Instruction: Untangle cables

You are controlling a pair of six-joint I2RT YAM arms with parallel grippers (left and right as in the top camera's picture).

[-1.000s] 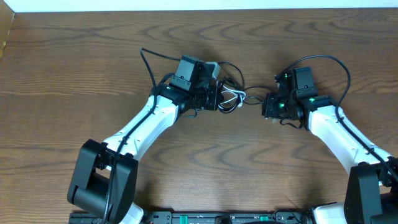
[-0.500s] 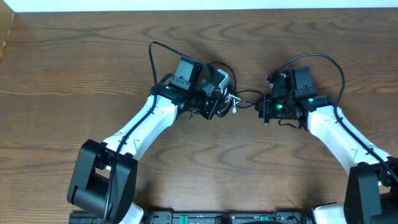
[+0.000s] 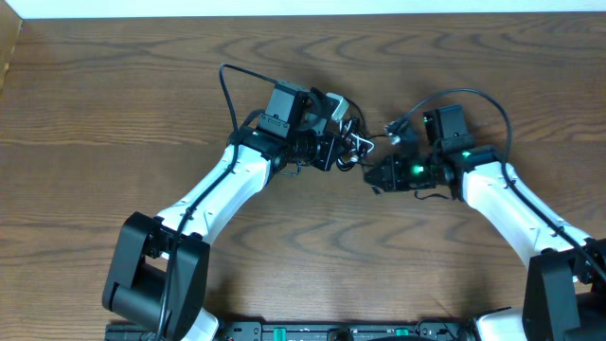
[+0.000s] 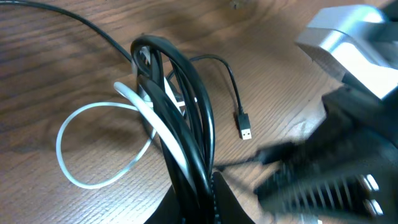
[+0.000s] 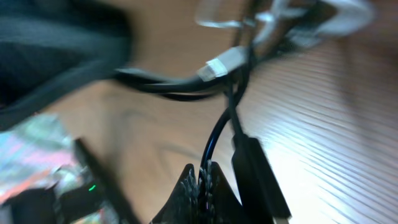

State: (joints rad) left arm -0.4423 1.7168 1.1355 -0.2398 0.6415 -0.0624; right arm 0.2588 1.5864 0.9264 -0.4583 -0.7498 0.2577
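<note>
Two pincers met at one tangle near the middle of your dark brown wood-grain table [image 3: 114, 85]. Your left gripper [image 4: 198, 194] was clamped tight on several strands of the thin black cable [image 4: 186, 93]. That bundle rose straight out of the closed jaws and folded over in a tight bend above them. The thin white cable [image 4: 81, 146] ran down beside those black strands into the same pinch. You could not tell from the left wrist view whether the white one was truly squeezed. Its free part hung as an open loop above the wood, to the left of the jaws. One black end with a small metal USB plug [image 4: 245, 127] hung in the air, to the right of the bundle and apart from it.

Your right gripper [image 5: 203, 182] was closed on a single strand of the black cable. That strand climbed from the fingertips towards a small white plug [image 5: 221, 65], though the right wrist view was badly blurred. From overhead, the knot of both cables sat between your two grippers, hard against the left one, with the right one just beside it.
</note>
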